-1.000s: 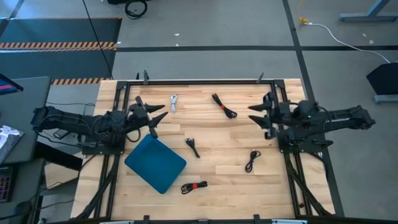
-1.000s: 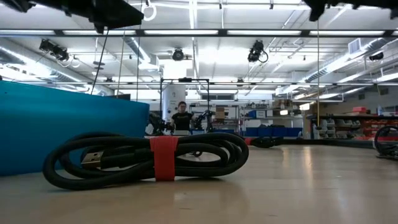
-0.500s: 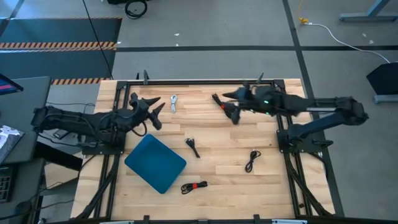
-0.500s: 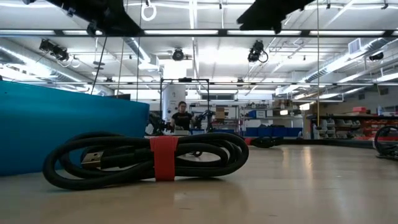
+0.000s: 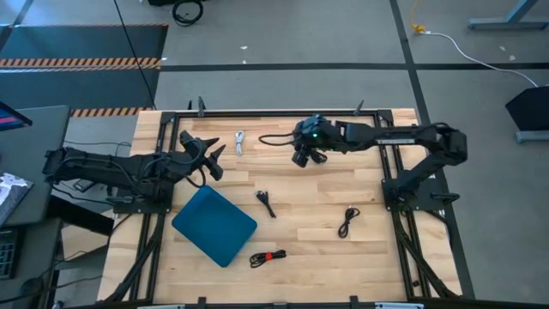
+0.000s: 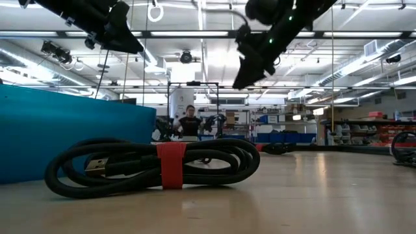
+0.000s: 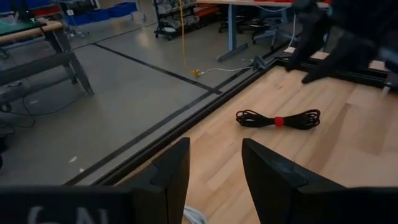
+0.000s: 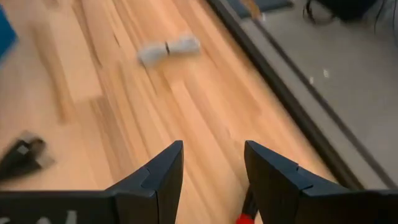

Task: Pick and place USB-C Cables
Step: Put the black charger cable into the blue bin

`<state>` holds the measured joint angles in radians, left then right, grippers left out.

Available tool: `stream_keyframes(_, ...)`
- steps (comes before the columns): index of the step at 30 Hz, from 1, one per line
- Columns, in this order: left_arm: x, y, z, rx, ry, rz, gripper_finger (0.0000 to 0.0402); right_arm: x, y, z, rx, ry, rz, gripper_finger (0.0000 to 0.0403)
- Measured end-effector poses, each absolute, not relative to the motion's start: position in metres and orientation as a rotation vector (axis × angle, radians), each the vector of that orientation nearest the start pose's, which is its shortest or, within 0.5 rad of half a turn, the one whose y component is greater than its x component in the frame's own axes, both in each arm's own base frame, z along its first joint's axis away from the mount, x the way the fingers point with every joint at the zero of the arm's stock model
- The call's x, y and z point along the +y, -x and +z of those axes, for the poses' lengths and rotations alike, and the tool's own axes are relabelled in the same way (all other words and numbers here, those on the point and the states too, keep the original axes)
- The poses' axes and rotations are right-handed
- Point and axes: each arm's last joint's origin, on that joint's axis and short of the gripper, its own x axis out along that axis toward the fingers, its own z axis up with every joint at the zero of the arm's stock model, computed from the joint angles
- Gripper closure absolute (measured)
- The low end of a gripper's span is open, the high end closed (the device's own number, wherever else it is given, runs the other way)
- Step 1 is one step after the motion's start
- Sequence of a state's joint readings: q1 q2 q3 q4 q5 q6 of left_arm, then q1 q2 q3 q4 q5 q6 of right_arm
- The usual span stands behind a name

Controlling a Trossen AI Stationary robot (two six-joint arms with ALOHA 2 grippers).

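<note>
Several small cable bundles lie on the wooden table (image 5: 369,189). A white one (image 5: 239,142) lies at the far side. Black ones lie mid-table (image 5: 266,202) and to the right (image 5: 347,221). One with a red band (image 5: 268,257) lies near the front and fills the low view (image 6: 156,166). Another black bundle with a red band (image 7: 278,118) lies by the far edge. My right gripper (image 5: 302,158) hangs open above it, clear of the table in the low view (image 6: 244,71). My left gripper (image 5: 208,156) is open and empty at the far left.
A blue flat pad (image 5: 214,225) lies on the table's near left, below my left gripper. A black frame rail (image 5: 283,112) runs along the far edge. In the right wrist view the white bundle (image 8: 168,48) lies ahead on bare wood.
My right arm has swung from the table's right side toward its far middle and tipped down over the far black bundle, its fingers staying apart. My left gripper has shifted slightly toward the far edge. No cable has moved.
</note>
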<state>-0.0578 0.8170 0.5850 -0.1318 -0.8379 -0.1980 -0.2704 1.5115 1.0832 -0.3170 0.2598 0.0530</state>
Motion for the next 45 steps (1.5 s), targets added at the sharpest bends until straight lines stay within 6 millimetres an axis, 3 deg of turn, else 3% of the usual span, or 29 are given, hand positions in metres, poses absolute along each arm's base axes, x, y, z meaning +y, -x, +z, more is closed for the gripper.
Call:
stream_keyframes(9, 0.012, -0.174, 0.268, 0.271, -0.021, 0.793, 0.0248, -0.105, -0.304, 0.217, 0.983, -0.182, -0.556, 0.0225)
stream_keyframes(20, 0.014, -0.174, 0.268, 0.271, -0.016, 0.801, 0.0248, -0.111, -0.296, 0.198, 1.134, -0.216, -0.623, 0.0225)
stream_keyframes(45, 0.012, -0.176, 0.267, 0.285, 0.004, 0.699, 0.0248, -0.113, -0.275, 0.162, 1.195, -0.247, -0.676, 0.0229)
